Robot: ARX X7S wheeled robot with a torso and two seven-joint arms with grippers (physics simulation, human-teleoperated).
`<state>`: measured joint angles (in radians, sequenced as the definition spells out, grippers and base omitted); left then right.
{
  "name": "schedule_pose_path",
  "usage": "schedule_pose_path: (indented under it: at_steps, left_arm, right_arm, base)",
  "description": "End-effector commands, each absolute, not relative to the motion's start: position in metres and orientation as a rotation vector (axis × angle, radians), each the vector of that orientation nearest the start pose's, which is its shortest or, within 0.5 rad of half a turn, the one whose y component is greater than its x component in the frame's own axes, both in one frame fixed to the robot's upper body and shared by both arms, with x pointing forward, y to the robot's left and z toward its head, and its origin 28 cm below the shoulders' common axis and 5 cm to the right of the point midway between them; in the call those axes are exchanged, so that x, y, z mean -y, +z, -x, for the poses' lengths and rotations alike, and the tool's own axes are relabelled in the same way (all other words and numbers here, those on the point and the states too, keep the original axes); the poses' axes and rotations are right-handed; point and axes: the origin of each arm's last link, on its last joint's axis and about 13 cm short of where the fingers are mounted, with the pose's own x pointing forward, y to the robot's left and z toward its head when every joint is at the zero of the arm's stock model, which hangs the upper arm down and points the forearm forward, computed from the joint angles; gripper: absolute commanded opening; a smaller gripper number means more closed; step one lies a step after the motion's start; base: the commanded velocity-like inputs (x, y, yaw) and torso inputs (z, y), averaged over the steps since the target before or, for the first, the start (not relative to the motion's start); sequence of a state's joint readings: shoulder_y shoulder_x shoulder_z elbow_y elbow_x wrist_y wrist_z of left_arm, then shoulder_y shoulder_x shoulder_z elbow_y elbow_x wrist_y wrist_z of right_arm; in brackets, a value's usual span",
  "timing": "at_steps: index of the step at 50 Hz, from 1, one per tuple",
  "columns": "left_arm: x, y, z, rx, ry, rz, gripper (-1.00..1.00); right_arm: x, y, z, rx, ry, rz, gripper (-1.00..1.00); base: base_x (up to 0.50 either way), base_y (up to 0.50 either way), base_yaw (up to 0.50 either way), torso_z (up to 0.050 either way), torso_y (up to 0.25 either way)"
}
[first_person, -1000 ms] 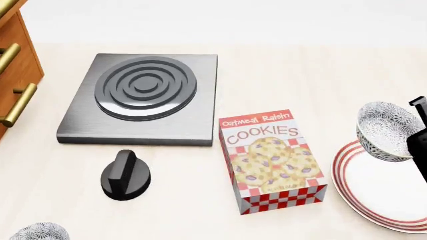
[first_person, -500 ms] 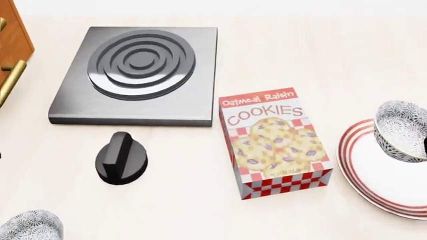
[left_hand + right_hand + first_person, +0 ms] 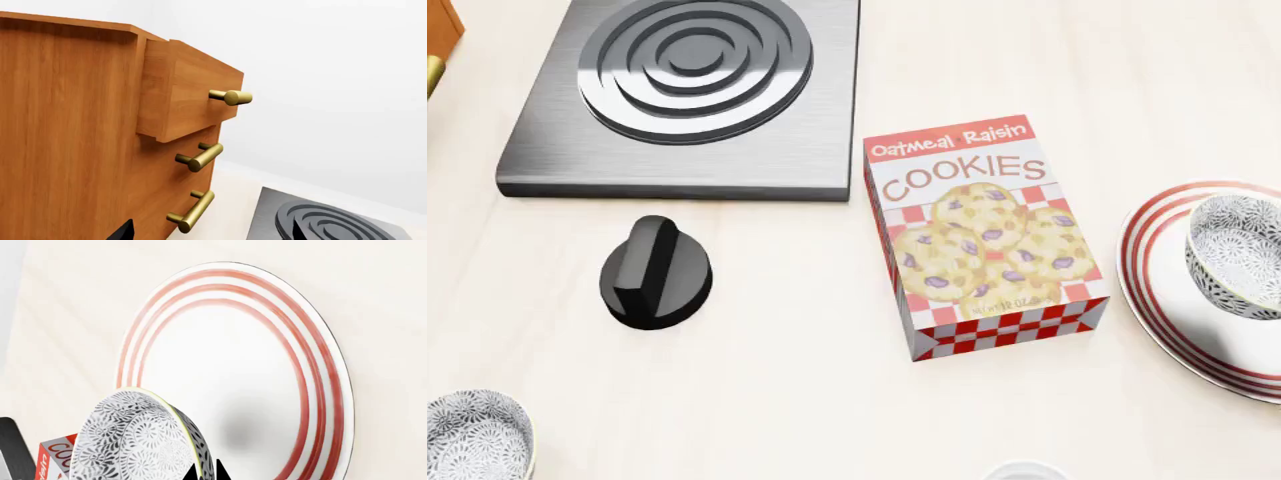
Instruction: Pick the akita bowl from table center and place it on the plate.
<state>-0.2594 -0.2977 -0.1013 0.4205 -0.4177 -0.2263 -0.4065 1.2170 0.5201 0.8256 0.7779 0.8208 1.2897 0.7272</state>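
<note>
The akita bowl (image 3: 1238, 255), speckled grey and white, hangs tilted over the far-left part of the plate (image 3: 1164, 300), a wide white plate with red rings. In the right wrist view the bowl (image 3: 137, 440) fills the lower left, and its shadow falls on the plate (image 3: 267, 365). My right gripper (image 3: 207, 472) is shut on the bowl's rim, one black tip on each side of it. It is out of the head view. My left gripper (image 3: 212, 234) is open beside a wooden cabinet, with nothing between its tips.
A cookie box (image 3: 981, 235) lies left of the plate. Farther left are a steel burner plate (image 3: 694, 85) and a black knob (image 3: 654, 272). A second speckled bowl (image 3: 474, 435) sits at the front left. The cabinet (image 3: 80, 140) has brass handles (image 3: 200, 156) and its top drawer stands out.
The head view has shifted, so the table's things sit higher in the picture. The bowl has come down over the plate. The right gripper's black body no longer shows in the head view.
</note>
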Motion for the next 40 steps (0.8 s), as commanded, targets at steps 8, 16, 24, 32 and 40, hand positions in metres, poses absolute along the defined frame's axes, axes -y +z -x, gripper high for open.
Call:
schedule_pose_path:
  at_steps: [8,16,24,32,40]
  left_arm:
    - [-0.268,0.16,-0.244,0.424,0.337,0.202,1.0]
    - [-0.268,0.161,-0.241,0.431,0.334,0.202,1.0]
    - [-0.268,0.163,-0.238,0.44,0.332,0.203,1.0]
    - [-0.268,0.164,-0.236,0.446,0.331,0.201,1.0]
    - [-0.267,0.165,-0.237,0.446,0.327,0.198,1.0]
  right_arm:
    - [0.293,0.247,-0.336,-0.542,-0.402,-1.118,-1.0]
    - [0.295,0.24,-0.349,-0.556,-0.427,-1.128,-1.0]
    - [0.298,0.235,-0.355,-0.557,-0.459,-1.141,-1.0]
    - [0.303,0.228,-0.353,-0.549,-0.491,-1.161,-1.0]
    - [0.305,0.224,-0.351,-0.546,-0.506,-1.174,-1.0]
  base:
    - [0.0,0.0,0.0,0.0,0.0]
    - [0.0,0.0,0.0,0.0,0.0]
    - [0.0,0.0,0.0,0.0,0.0]
    - [0.0,0.0,0.0,0.0,0.0]
    - [0.0,0.0,0.0,0.0,0.0]
